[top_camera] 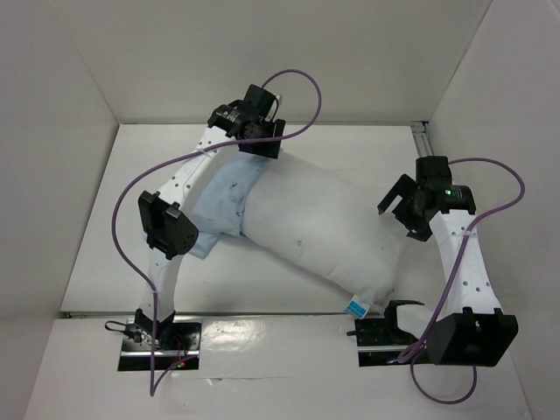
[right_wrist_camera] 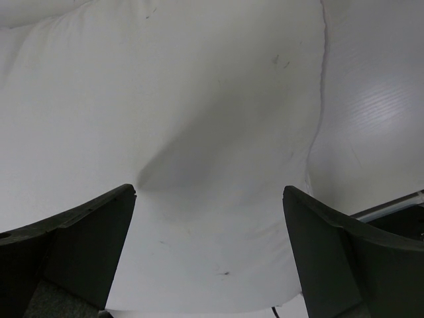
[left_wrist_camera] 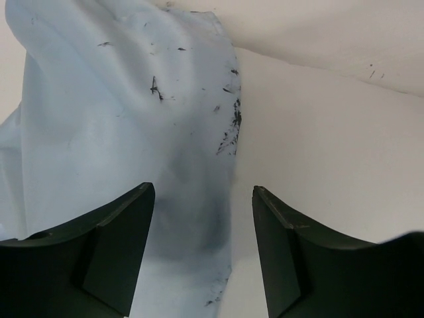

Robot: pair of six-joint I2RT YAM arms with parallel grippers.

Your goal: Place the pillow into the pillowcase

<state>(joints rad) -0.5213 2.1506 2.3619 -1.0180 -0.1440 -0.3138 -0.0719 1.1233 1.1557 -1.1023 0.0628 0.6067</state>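
On table point(top_camera: 350, 144), plump pillow point(top_camera: 324, 227), wrinkly blue pillowcase point(top_camera: 223, 197), left claw point(left_wrist_camera: 202, 188), right claw point(right_wrist_camera: 209, 189) both spread.

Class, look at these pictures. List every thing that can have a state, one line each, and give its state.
pillow: lying flat, mostly uncovered, one end meeting the pillowcase.
pillowcase: rumpled, at the pillow's end, not yet pulled along it.
left hand: open, above the pillowcase's edge.
right hand: open, above the pillow.

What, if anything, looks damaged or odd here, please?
Dark flecks mark the pillowcase along its edge by the pillow, like dirt or ink. Nothing else stands out.
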